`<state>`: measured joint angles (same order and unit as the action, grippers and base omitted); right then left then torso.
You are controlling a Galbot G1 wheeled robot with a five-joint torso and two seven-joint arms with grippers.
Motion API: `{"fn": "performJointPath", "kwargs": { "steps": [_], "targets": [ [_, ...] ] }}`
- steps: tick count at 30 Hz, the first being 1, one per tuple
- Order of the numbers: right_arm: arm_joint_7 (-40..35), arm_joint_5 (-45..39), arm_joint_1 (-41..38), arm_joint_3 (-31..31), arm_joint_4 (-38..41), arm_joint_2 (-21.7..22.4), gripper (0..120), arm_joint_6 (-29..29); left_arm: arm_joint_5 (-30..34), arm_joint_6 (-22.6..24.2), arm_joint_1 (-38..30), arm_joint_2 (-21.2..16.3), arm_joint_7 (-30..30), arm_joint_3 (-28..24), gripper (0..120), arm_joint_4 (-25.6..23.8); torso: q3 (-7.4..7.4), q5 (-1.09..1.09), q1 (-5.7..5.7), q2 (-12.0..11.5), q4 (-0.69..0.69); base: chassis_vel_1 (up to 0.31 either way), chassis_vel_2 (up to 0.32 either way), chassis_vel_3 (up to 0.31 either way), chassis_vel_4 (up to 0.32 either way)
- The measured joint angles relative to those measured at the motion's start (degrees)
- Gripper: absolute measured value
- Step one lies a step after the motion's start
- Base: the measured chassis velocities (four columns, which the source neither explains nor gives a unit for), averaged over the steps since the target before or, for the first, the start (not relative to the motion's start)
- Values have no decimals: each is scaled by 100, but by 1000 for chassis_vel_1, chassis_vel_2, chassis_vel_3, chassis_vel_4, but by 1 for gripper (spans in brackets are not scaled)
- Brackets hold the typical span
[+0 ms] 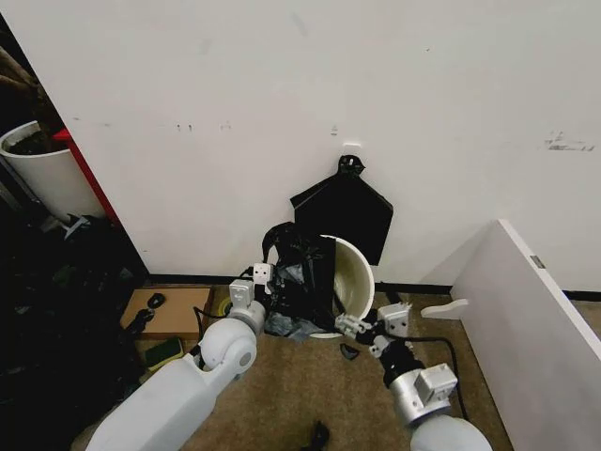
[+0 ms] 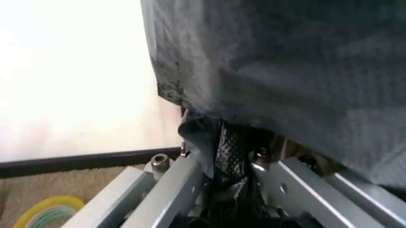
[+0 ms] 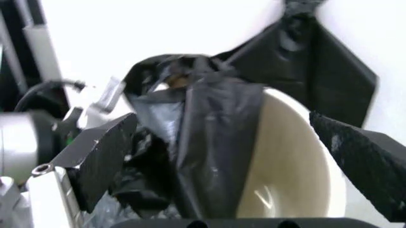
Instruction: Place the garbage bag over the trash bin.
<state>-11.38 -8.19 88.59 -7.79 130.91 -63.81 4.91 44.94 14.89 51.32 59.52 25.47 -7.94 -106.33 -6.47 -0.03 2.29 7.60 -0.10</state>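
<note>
The garbage bag (image 1: 302,271) drapes over the left part of the trash bin's (image 1: 355,274) rim, the bin tipped with its mouth toward the robot on the carpet near the wall's foot, its pale inside bare of rubbish. The left gripper (image 1: 255,285) pinches bag film, likely to stretch it across. The right gripper (image 1: 360,327), jaws spread wide, moves at the lower rim

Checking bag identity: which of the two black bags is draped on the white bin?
The crinkled garbage bag on the trash bin, pinched by the left gripper; the flat bag bundle hangs on the wall.
</note>
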Motion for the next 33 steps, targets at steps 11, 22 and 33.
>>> {"fn": "performJointPath", "kwargs": {
  "steps": [11,22,33],
  "targets": [
    [134,-269,-513,480,-449,-126,96,352,-214,29,-40,-174,-147,-208,1,-175,0,2,0,0,1,0,0,0,0],
    [-100,-578,-709,498,-659,-216,60,576,-417,38,-149,-277,-301,-550,1,-179,0,0,0,0,1,0,0,0,0],
    [-308,-743,-747,450,-750,-203,20,526,-441,35,-168,-280,-327,-652,1,-173,0,1,0,0,0,0,0,0,0]
  ]
}}
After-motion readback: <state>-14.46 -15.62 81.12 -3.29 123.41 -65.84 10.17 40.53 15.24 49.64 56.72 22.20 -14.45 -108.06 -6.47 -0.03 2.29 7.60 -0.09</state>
